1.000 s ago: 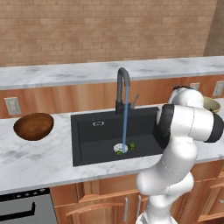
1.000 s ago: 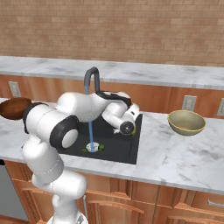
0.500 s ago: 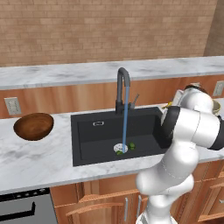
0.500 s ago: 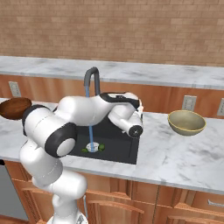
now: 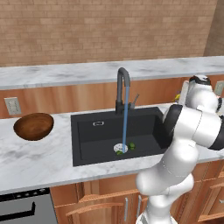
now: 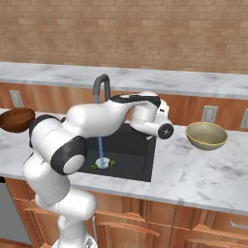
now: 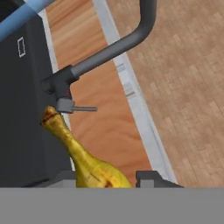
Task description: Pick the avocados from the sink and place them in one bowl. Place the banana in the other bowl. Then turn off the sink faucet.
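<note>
The white arm has swung from over the large black rectangular sink (image 5: 118, 135) toward the right-hand counter, and its two-finger gripper (image 7: 109, 179) now rides high beside the tall dark grey gooseneck faucet (image 5: 124, 89) — pinching the curved yellow banana (image 7: 81, 153), which juts up between the finger tips in the hand view. The carry is therefore under way; the likely next step is release over the pale beige-olive round bowl (image 6: 207, 135). Two small green avocados (image 5: 126, 148) lie at the drain, the glossy reddish-brown wooden bowl (image 5: 33, 126) waits on the left counter, and water runs — the faucet step is not yet done.
</note>
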